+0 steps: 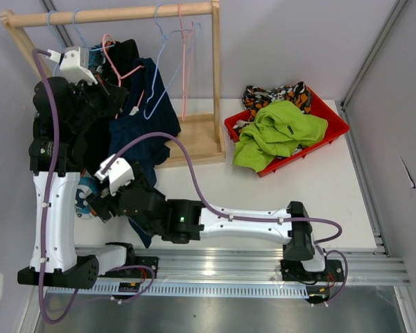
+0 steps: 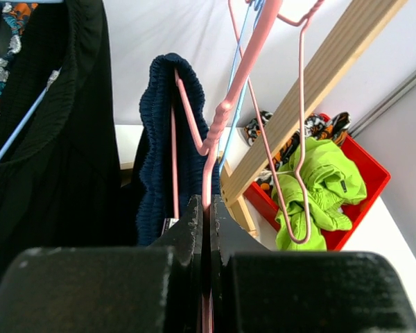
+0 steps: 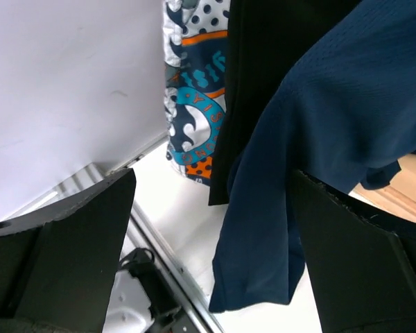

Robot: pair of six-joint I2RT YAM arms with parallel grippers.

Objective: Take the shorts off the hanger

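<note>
The wooden rack (image 1: 194, 139) stands on the desk (image 1: 263, 194). From its rail hang the navy shorts (image 1: 144, 104), a soft fine-mesh pair with a gathered waistband, draped over a thin pink wire hanger (image 2: 225, 104). Black shorts (image 2: 48, 173) and a patterned pair (image 3: 194, 104) hang just beside them. Right of the rack, a red plastic bin (image 1: 333, 132) holds the crumpled lime shorts (image 1: 281, 132). The left jaws are clamped shut on the hanger's wire. The right jaws gape wide around the navy hem, below the rail. The step would go best, I judge, by pinching a full fold of hem and drawing it down and away from the rack with the hanger held steady.
</note>
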